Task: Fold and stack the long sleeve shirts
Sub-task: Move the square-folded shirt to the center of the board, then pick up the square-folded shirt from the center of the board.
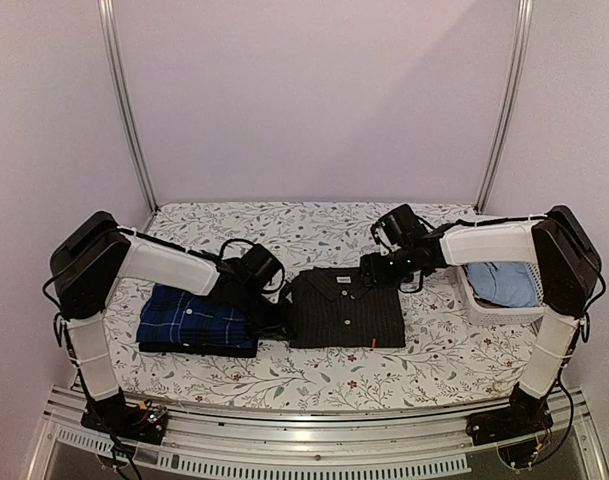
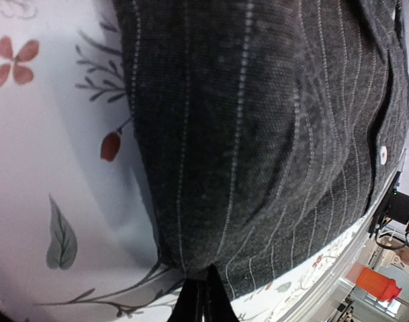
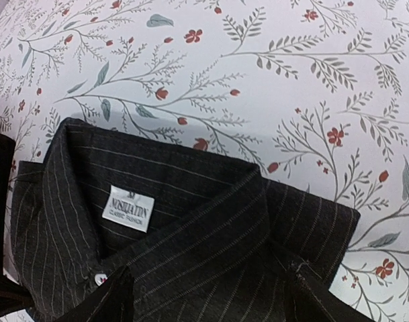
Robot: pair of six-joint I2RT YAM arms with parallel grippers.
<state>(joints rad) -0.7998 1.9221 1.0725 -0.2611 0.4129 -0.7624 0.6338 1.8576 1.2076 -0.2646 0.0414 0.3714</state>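
The black pinstriped shirt [image 1: 346, 310] lies folded in the middle of the table, collar at the far side. The navy check shirt [image 1: 196, 320] lies folded to its left. My left gripper [image 1: 275, 300] is at the black shirt's left edge. In the left wrist view its fingers [image 2: 203, 295] are pressed together on the hem of the black shirt [image 2: 258, 134]. My right gripper [image 1: 376, 270] hovers over the collar. In the right wrist view it [image 3: 209, 275] is open, fingers spread either side of the collar's right flap, the white label [image 3: 128, 208] beyond the left finger.
A white basket [image 1: 474, 300] holding light blue cloth [image 1: 506, 282] stands at the right edge of the floral table cover [image 1: 314, 225]. Metal rails run along the near edge, and pale walls close in the back and sides.
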